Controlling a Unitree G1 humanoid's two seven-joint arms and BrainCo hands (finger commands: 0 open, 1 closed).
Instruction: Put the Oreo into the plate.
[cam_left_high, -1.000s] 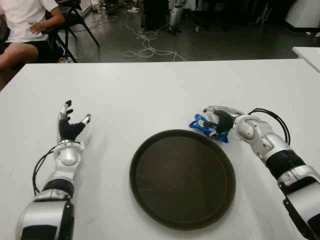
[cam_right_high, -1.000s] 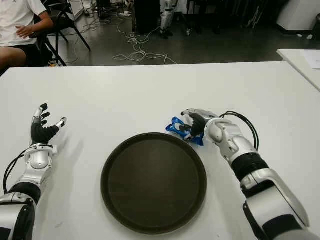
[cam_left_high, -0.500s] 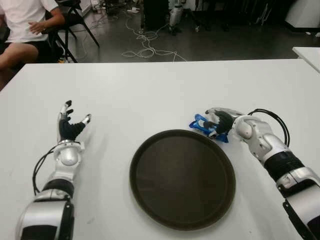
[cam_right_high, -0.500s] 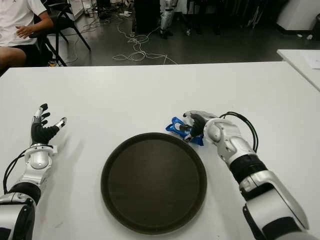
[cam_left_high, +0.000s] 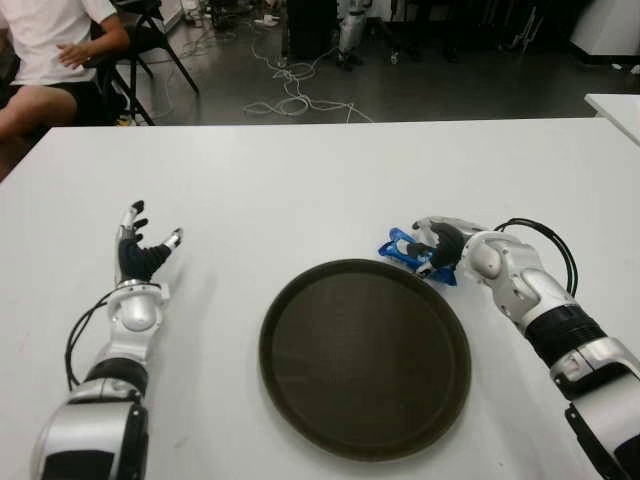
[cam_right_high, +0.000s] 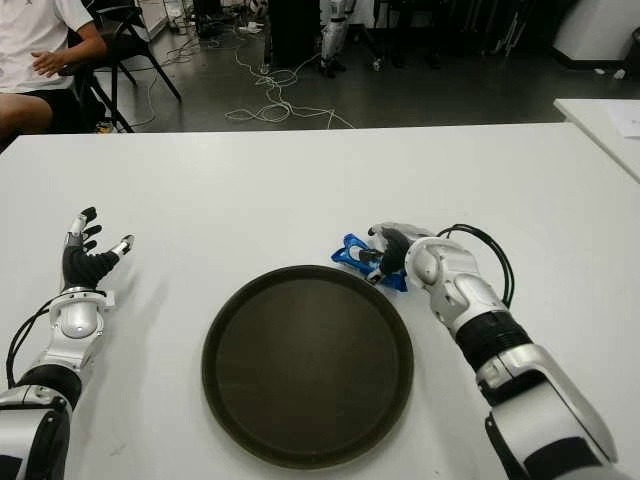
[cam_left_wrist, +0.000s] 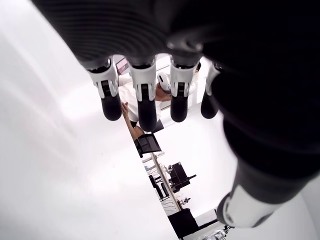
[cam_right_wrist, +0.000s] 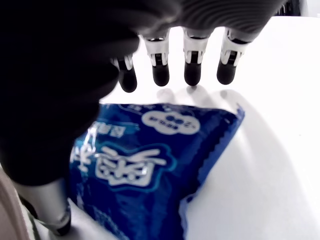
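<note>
The Oreo (cam_left_high: 402, 249) is a blue packet lying on the white table (cam_left_high: 300, 180), just past the far right rim of the dark round plate (cam_left_high: 365, 360). My right hand (cam_left_high: 438, 246) arches over the packet's right half. In the right wrist view the packet (cam_right_wrist: 150, 170) lies under the palm, the four fingers (cam_right_wrist: 192, 70) reach beyond its far edge and the thumb (cam_right_wrist: 50, 200) stands at its near side, none clamped on it. The plate holds nothing. My left hand (cam_left_high: 140, 250) shows left of the plate with fingers spread, holding nothing.
A seated person (cam_left_high: 50, 60) and a chair are beyond the table's far left corner. Cables (cam_left_high: 290, 95) lie on the floor behind. Another white table's corner (cam_left_high: 615, 105) shows at the right.
My right forearm has shifted slightly towards the plate while the hand stays over the packet. The packet and the left hand have not moved.
</note>
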